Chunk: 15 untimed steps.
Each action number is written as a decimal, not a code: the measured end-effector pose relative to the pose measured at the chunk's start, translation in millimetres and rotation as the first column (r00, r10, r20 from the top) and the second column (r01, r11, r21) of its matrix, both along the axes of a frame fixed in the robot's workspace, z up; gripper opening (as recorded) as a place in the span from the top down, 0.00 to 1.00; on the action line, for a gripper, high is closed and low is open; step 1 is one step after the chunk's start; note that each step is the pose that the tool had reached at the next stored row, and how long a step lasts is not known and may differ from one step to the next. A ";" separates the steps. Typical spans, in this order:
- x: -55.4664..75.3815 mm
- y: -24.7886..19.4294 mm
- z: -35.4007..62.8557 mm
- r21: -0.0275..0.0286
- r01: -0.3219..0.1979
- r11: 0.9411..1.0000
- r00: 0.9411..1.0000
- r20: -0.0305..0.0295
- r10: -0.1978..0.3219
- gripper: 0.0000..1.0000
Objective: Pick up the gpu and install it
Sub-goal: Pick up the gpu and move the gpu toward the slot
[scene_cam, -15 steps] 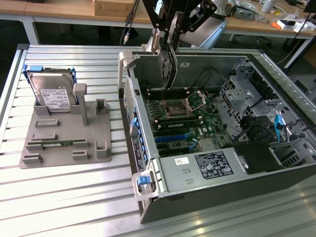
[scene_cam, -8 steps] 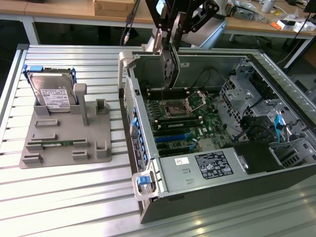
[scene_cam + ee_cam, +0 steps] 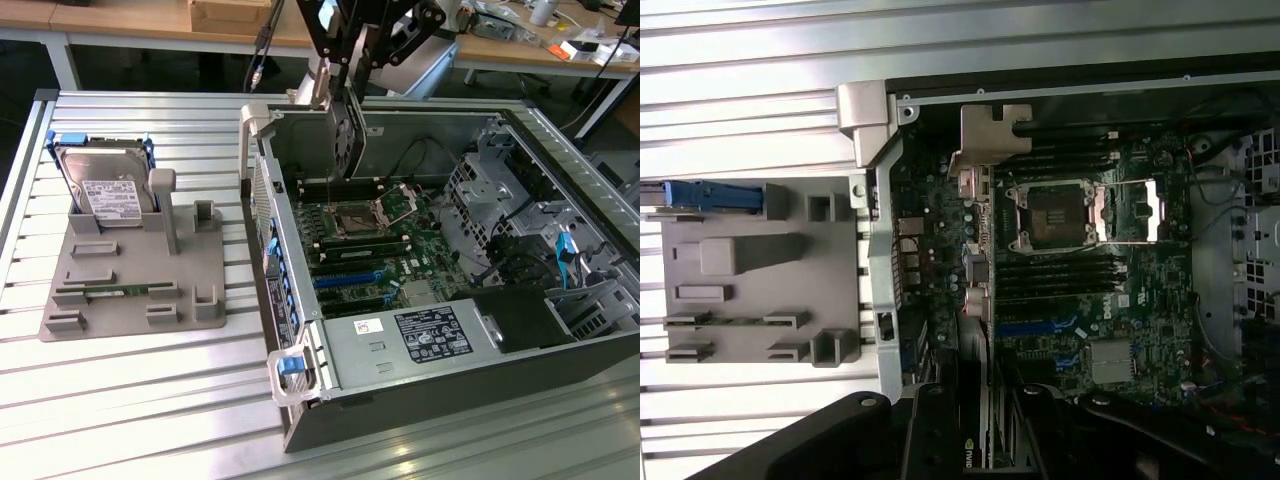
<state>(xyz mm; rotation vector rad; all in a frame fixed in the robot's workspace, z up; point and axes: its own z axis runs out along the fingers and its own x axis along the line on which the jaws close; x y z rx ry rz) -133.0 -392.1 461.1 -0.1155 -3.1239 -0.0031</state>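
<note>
Gripper (image 3: 348, 62) is pinching the gpu (image 3: 345, 135) from above, fingers (image 3: 932, 440) pressing on both flat faces. Card is hanging over the open case (image 3: 450, 395), above the board (image 3: 400, 265) and next to the cpu socket (image 3: 365, 215). It's not touching anything, as far as I can tell. Bracket (image 3: 992, 135) is sitting close to the case wall (image 3: 258, 190) on the exterior view's far side. Not seated: the blue slots (image 3: 350, 279) are lying further along the board, off to one side of the card.

Risks I'm seeing:
- bracket snagging on the wall lip going down
- contact edge landing beside a slot and scraping the board
- card pivoting in the pinch if one end touches first
- lower edge clipping the socket lever if it's dropping too early
</note>
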 end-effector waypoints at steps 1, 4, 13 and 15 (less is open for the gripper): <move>0.4 0.0 0.0 0.000 0.000 1.000 1.000 0.000 0.000 0.75; 6.9 0.0 0.0 0.000 0.000 1.000 1.000 -0.002 0.000 0.75; 11.4 0.0 -0.3 0.000 0.000 1.000 1.000 -0.004 0.000 0.75; 13.0 0.0 -0.3 0.000 0.000 1.000 1.000 -0.004 0.000 0.75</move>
